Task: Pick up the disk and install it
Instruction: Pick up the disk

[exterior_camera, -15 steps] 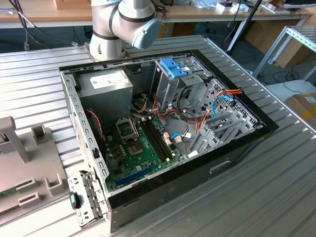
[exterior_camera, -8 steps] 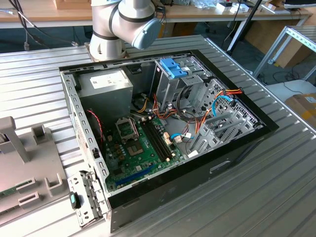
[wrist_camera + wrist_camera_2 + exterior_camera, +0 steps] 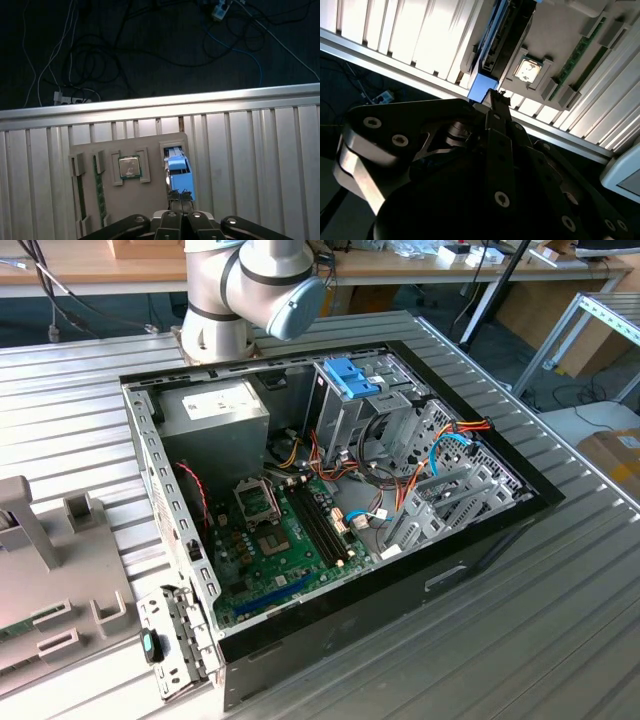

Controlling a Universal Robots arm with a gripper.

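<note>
The disk (image 3: pixel 177 167) stands on edge in a slot of a grey parts holder (image 3: pixel 150 200), its bright blue end tab (image 3: pixel 482 86) facing up toward me. In the second wrist view the disk (image 3: pixel 501 30) appears edge-on as a dark slab in a blue frame. My gripper (image 3: pixel 180 194) hovers above the tab, a little off to one side of it, fingers pressed together with nothing between them. In the second wrist view the gripper (image 3: pixel 498 96) sits next to the blue tab.
The parts holder (image 3: pixel 60 585) lies at the exterior view's left and also carries a processor chip (image 3: pixel 130 166) and a memory stick (image 3: pixel 100 197). The open computer case (image 3: pixel 330 490) on the ribbed metal table (image 3: pixel 520 640) holds a blue-topped drive cage (image 3: pixel 350 380). The arm's base (image 3: pixel 250 290) stands behind the case.
</note>
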